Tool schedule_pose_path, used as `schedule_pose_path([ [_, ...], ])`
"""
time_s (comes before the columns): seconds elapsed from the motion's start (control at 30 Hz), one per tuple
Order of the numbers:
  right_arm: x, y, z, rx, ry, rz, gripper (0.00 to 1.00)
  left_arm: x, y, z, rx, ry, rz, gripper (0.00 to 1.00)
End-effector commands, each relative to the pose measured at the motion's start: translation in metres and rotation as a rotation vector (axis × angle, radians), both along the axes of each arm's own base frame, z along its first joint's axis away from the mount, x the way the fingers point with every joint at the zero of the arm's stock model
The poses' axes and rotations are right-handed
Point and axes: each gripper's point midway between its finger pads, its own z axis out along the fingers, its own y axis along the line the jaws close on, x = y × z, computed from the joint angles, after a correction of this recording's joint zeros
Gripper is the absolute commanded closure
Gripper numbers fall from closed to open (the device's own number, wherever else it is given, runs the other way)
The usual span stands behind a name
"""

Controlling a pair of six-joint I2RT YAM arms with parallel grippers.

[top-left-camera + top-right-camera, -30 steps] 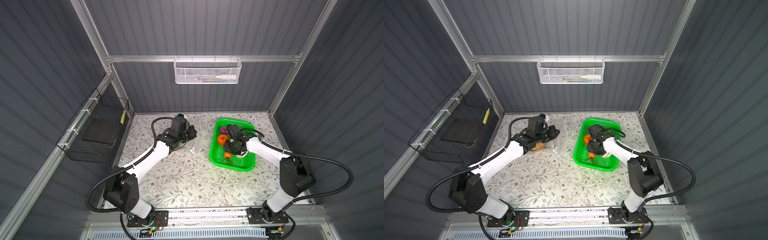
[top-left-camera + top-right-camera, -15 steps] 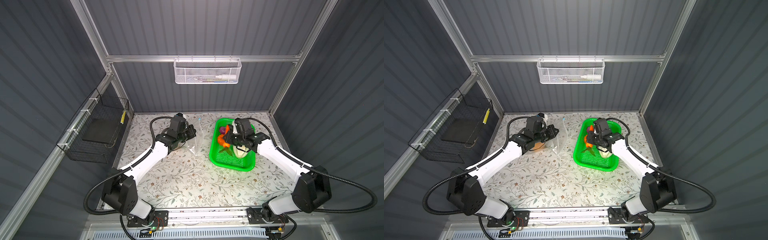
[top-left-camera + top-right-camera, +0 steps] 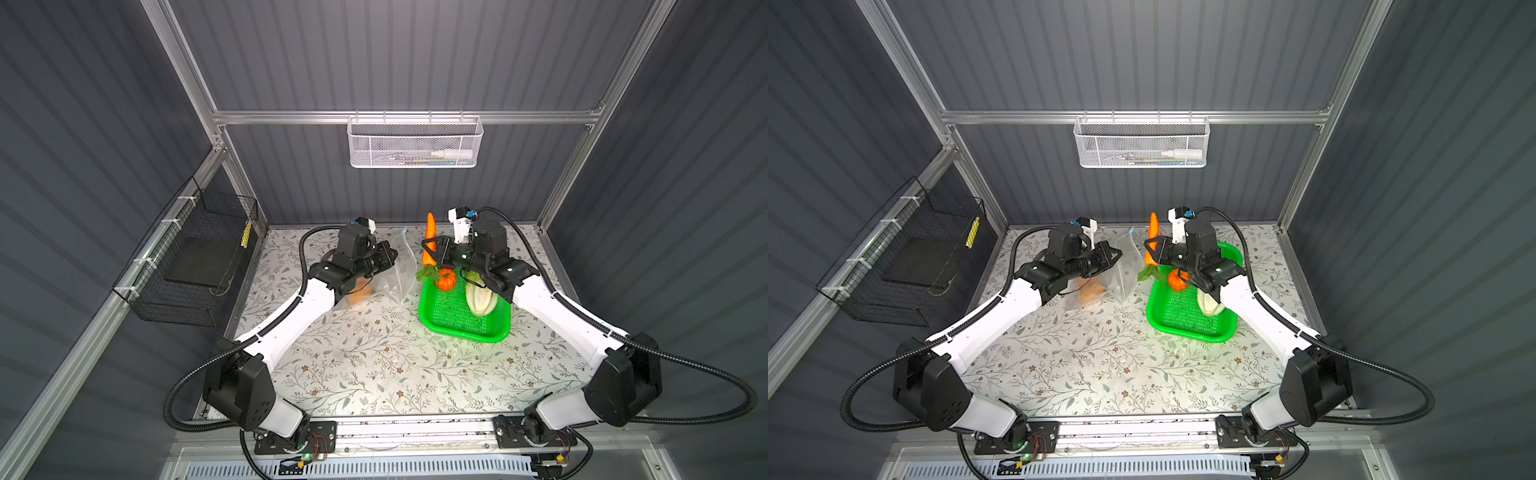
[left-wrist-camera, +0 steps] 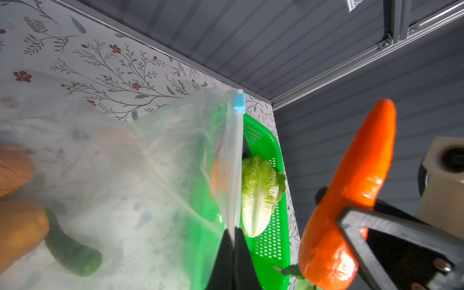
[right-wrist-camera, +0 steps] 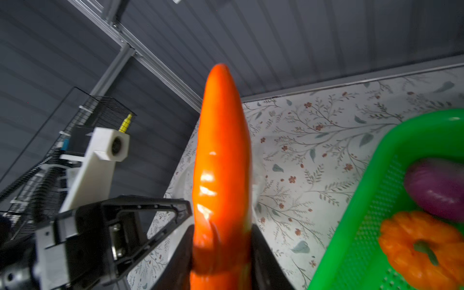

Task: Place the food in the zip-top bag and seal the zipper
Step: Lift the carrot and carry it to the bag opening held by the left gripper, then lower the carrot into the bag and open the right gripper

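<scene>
The right gripper (image 5: 222, 251) has its black jaws closed partway around the thick end of the carrot (image 5: 222, 155). It holds the carrot nearly upright, tip up, clear of the basket and just beside the bag's mouth. Facing it, the left gripper (image 4: 233, 238) is pinched fully together on the zipper (image 4: 234, 163), holding that edge of the zip-top bag (image 4: 138, 163) up off the table (image 3: 374, 365). The light-blue slider tab (image 4: 239, 102) sits at the far end of the strip, and the mouth looks unsealed to me.

Inside the bag lie two tan-orange lumps (image 4: 15, 168) and a dark curved vegetable (image 4: 72, 253). The pumpkin (image 3: 446, 280), the cabbage (image 3: 478, 299) and the purple onion (image 5: 437, 190) wait in the green basket (image 3: 465, 330). I'd say the loading is roughly half done, with the carrot next and the sealing not yet begun.

The carrot is glossy, hard-looking moulded plastic with shallow creases and floppy green leaves (image 3: 427, 273) at its base. The bag is thin, cloudy-clear film that sags and crinkles, while its zipper is a stiffer flat band. The pumpkin is squat and ribbed, the cabbage pale green with veined leaves, and the onion smooth and shiny. The basket is rigid bright plastic with a perforated floor and a rounded rim.
</scene>
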Motion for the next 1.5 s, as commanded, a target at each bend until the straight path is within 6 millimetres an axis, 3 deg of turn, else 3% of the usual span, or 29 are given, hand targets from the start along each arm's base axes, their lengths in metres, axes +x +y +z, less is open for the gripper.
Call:
schedule_pose_path([
  [0.0,-0.004,0.014,0.032,0.082,-0.075,0.055,0.78,-0.003,-0.003,0.022,-0.046,-0.028,-0.014,1.0],
  [0.33,0.006,0.059,0.021,0.158,-0.139,0.118,0.79,-0.002,-0.005,0.022,-0.047,-0.019,-0.019,1.0],
  [0.5,0.019,0.064,0.009,0.172,-0.179,0.104,0.79,-0.005,0.001,0.022,-0.021,-0.021,-0.007,1.0],
  [0.9,0.04,0.077,-0.052,0.094,-0.143,0.042,0.78,-0.005,0.008,0.026,0.003,-0.034,0.016,1.0],
  [1.03,0.038,0.077,-0.058,0.066,-0.138,0.043,0.78,-0.003,0.01,0.029,0.008,-0.044,0.021,1.0],
  [1.23,0.016,0.086,-0.057,0.02,-0.202,0.063,0.73,0.003,0.009,0.029,0.0,-0.041,0.038,1.0],
  [1.47,0.011,0.089,-0.08,-0.018,-0.176,0.062,0.7,0.01,0.014,0.045,-0.004,-0.091,0.062,1.0],
])
